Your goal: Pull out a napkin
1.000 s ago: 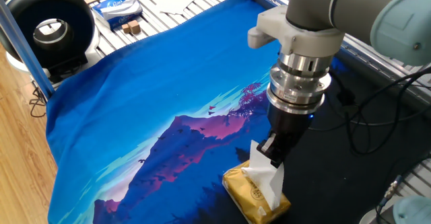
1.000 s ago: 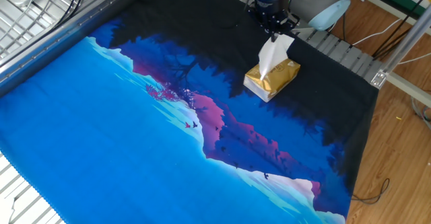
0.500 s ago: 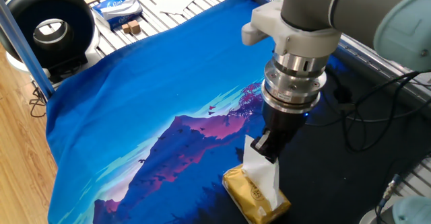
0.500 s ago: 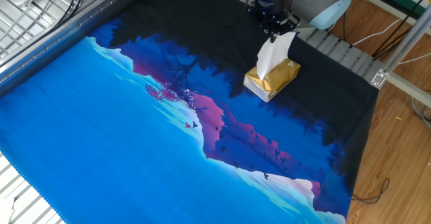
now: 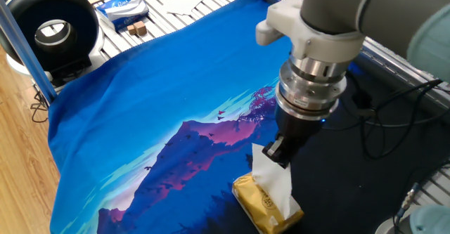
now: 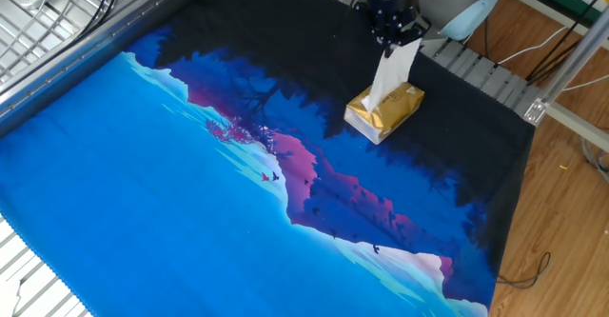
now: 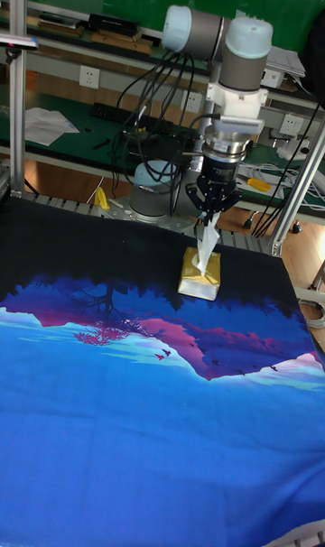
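A white napkin stretches upward out of the gold-yellow tissue pack, which lies on the dark part of the printed cloth. My gripper hangs straight above the pack and is shut on the napkin's top edge. The napkin's lower end still sits in the pack's slot.
A blue mountain-print cloth covers the table. At the far corner in one fixed view stand a black round device, a blue-and-white packet and small brown blocks. Cables trail behind the arm.
The gripper has risen with the napkin pinched in it, drawing the sheet taller and straighter out of the pack. The pack has stayed in place.
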`<act>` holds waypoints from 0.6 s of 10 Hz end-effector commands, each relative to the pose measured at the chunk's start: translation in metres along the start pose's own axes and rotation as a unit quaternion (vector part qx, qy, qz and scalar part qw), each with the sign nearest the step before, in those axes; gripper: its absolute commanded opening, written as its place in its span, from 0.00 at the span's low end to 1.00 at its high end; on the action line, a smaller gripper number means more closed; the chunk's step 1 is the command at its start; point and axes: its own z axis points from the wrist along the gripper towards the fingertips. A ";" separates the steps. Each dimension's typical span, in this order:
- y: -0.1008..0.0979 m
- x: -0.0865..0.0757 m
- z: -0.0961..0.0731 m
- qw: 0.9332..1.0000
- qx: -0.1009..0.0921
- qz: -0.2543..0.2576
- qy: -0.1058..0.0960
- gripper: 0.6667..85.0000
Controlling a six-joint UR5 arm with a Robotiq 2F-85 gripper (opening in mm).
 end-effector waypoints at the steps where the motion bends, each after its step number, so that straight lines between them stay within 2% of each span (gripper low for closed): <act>1: 0.010 0.012 -0.012 1.000 -0.011 0.003 -0.021 0.00; 5: 0.011 0.026 -0.016 1.000 -0.013 0.003 -0.024 0.00; 6: 0.010 0.035 -0.017 1.000 -0.012 0.001 -0.013 0.00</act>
